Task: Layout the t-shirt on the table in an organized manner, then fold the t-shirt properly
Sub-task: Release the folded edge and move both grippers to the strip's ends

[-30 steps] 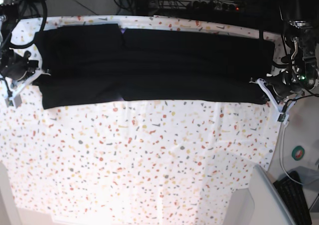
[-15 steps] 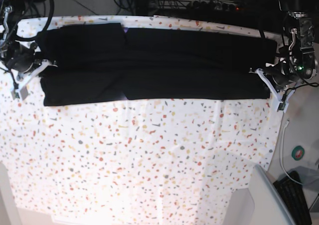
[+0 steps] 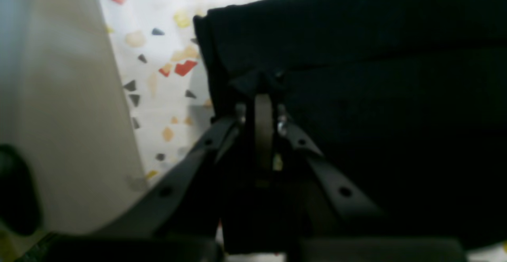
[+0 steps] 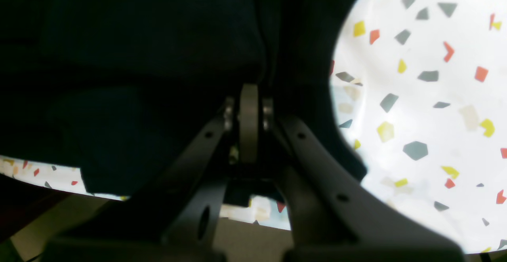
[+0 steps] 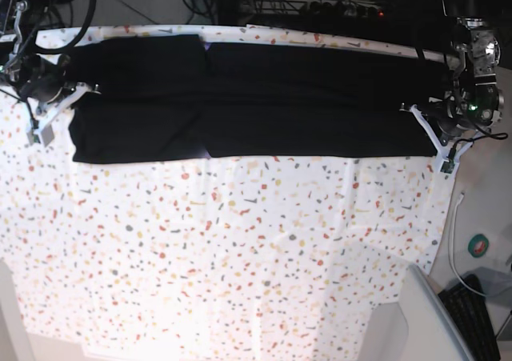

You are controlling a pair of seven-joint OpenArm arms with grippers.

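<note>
The black t-shirt (image 5: 248, 101) lies stretched into a long horizontal band across the far part of the table (image 5: 240, 249), its near edge running almost straight from one side to the other in the base view. The left gripper (image 5: 418, 119) is at that view's right end of the band and the right gripper (image 5: 70, 93) at its left end. In the left wrist view the left gripper (image 3: 263, 92) has its jaws pressed together on a small peak of the black cloth (image 3: 356, 76) at the shirt's edge, with the speckled table covering (image 3: 158, 56) showing just beside it. In the right wrist view the right gripper (image 4: 249, 90) is likewise pinched tight on the t-shirt (image 4: 138, 56), whose dark fabric fills most of the frame, while the flecked table (image 4: 416, 95) lies to the side.
</note>
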